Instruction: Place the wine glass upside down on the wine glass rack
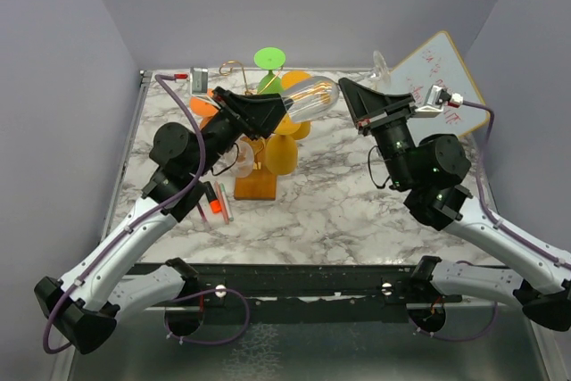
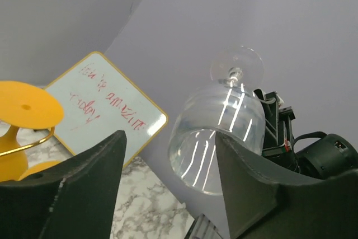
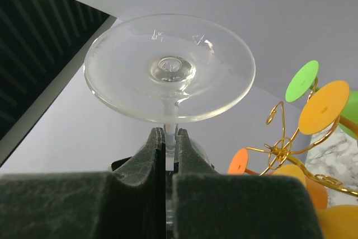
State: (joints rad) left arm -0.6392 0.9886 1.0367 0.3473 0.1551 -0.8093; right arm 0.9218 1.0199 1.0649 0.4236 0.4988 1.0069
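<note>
The clear wine glass (image 1: 310,98) hangs on its side in mid-air between my two grippers, above the table's back half. My right gripper (image 3: 170,134) is shut on its stem just under the round foot (image 3: 169,68). My left gripper (image 2: 169,138) is open, and the bowl (image 2: 218,132) lies by its right finger (image 2: 246,172), mouth toward that camera. The wine glass rack (image 1: 256,186), gold wire on an orange-brown wooden base, stands just left of the glass, its curled arms (image 3: 279,149) visible in the right wrist view.
Yellow, orange and green plastic glasses (image 1: 281,153) hang upside down on the rack. A whiteboard with red writing (image 1: 437,73) leans at the back right. Markers (image 1: 217,202) lie left of the rack's base. Grey walls close in the table.
</note>
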